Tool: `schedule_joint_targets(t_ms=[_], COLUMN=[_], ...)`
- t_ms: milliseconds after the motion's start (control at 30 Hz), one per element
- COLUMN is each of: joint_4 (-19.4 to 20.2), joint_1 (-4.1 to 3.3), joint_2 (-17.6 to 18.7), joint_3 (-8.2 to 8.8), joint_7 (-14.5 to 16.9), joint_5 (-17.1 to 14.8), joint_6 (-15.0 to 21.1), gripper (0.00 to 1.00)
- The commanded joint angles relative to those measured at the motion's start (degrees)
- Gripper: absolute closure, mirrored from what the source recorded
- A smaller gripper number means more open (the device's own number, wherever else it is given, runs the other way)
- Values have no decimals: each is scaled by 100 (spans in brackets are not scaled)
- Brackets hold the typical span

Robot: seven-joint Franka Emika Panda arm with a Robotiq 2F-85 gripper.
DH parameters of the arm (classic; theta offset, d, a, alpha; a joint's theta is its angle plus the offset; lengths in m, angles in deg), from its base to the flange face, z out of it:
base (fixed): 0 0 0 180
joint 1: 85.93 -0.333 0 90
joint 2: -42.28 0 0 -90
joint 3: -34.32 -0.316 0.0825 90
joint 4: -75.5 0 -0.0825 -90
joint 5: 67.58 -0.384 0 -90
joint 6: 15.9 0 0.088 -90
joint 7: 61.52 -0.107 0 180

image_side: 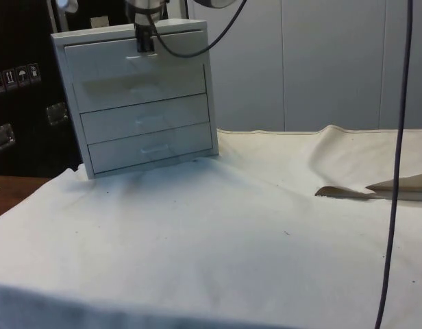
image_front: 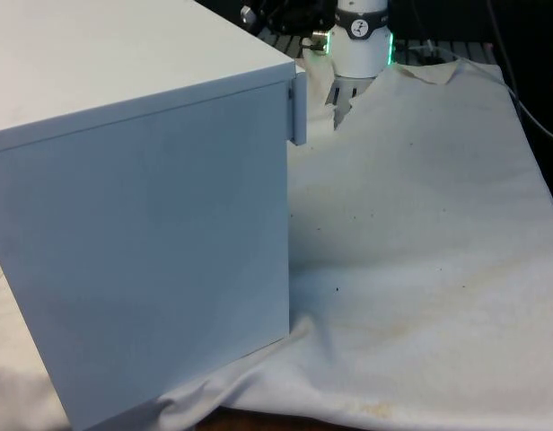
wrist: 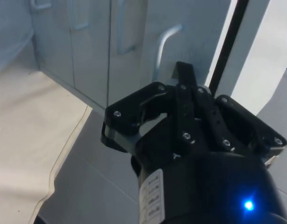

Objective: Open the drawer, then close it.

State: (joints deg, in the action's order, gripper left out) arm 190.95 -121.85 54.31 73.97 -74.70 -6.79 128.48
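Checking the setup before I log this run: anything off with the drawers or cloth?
The chest of drawers stands at an angle. Its top drawer sits slightly proud of the front, with the gripper at its handle. The white cloth is rumpled and lightly stained. Nothing spilled, but the cloth is torn near the robot's base.

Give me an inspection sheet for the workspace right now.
Surface: white cloth, wrinkled, faint specks and stains.
Job's things: chest of drawers, four drawers; top drawer slightly proud of the chest's front.
Clutter: nothing seen.
Gripper: gripper at the top drawer's handle; fingers closed.
Cables: black cable hanging near the side camera; another loops from the arm.
Surroundings: pale wall panels, dark cabinet.
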Motion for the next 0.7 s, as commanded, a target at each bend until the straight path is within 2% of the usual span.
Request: schedule_joint_targets(t_ms=[0, 33, 67, 300, 333, 367, 433, 500, 600, 633, 667], joint_4=[-74, -23, -97, -275, -206, -298, -367, -372, -350, -350, -332], joint_1=[46, 6, 46, 52, 11, 57, 57, 46, -23, 11, -52], joint_2=[97, 29, 126, 378, 292, 407, 498, 504, 435, 481, 390], joint_3=[40, 11, 52, 178, 149, 195, 229, 241, 258, 235, 252], joint_7=[-86, -23, -109, -258, -183, -275, -332, -355, -424, -367, -441], joint_5=[86, 0, 86, 69, 0, 69, 63, 63, 86, 0, 97], joint_6=[132, 6, 143, 229, 115, 241, 252, 241, 149, 149, 115], gripper=[100, 100, 100, 100, 100, 100, 100, 100, 100, 100, 100])
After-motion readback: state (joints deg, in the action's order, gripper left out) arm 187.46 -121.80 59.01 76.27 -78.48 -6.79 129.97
